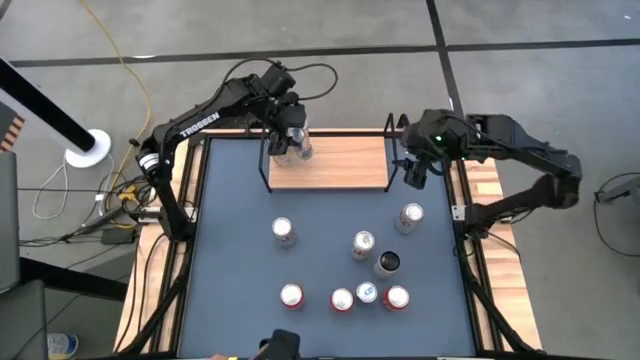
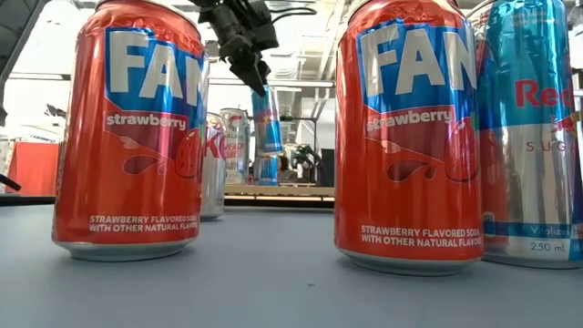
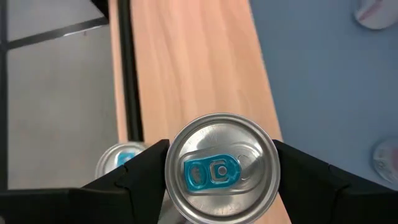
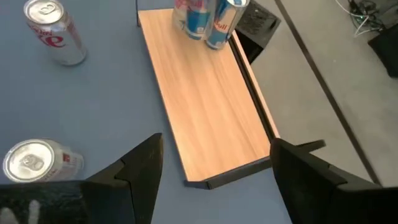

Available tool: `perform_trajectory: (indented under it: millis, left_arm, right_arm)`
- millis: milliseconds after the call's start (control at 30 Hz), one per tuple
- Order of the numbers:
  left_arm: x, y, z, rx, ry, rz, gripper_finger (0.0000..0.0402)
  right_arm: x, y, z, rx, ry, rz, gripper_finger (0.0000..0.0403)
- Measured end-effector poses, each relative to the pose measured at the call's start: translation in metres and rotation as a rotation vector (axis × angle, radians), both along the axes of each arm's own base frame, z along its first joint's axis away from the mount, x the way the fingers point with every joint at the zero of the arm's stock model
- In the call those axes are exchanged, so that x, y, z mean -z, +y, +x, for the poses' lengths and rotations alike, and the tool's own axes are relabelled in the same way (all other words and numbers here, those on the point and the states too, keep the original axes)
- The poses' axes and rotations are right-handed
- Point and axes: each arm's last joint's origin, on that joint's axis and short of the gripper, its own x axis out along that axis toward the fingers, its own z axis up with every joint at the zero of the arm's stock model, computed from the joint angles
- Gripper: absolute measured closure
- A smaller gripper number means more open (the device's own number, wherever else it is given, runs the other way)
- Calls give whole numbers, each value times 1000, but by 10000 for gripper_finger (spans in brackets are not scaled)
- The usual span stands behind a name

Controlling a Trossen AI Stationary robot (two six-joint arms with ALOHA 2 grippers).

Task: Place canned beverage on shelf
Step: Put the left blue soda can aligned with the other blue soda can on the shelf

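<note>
The shelf point(image 1: 340, 160) is a light-wood board with black rod uprights at the table's far edge. My left gripper point(image 1: 290, 128) hangs over its left end, shut on a slim blue-and-silver can point(image 3: 221, 168) with a blue tab. A second blue can point(image 3: 118, 160) stands on the board right beside it. In the low view the held can point(image 2: 267, 118) tilts above the standing can point(image 2: 267, 170). My right gripper point(image 4: 214, 171) is open with nothing between its fingers, above the shelf's right end point(image 1: 415, 170). My left gripper pinches the can between its two fingers, one on each side of the wall just below the top rim point(image 3: 169, 183). The fingers come slanting down from above. The can hangs tilted below them point(image 2: 267, 118), clear of the shelf board.
Several cans stand on the blue mat nearer the front, among them a white one point(image 1: 283, 231), a silver one point(image 1: 410, 215) and a front row point(image 1: 341, 299). Two red strawberry cans point(image 2: 127, 128) point(image 2: 410, 137) fill the low view. The shelf's middle and right part point(image 4: 205, 99) is bare.
</note>
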Motion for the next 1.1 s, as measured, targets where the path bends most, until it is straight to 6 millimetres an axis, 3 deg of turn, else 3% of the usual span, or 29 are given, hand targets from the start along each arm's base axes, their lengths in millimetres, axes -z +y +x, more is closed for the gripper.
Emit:
perform_trajectory:
  millis: [367, 1100]
  left_arm:
    - [48, 6, 31, -29, 191, 50, 159]
    - [47, 7, 30, -104, 168, -6, 159]
  right_arm:
    - [26, 2, -14, -4, -32, 15, 127]
    - [26, 6, -13, -24, -28, 20, 127]
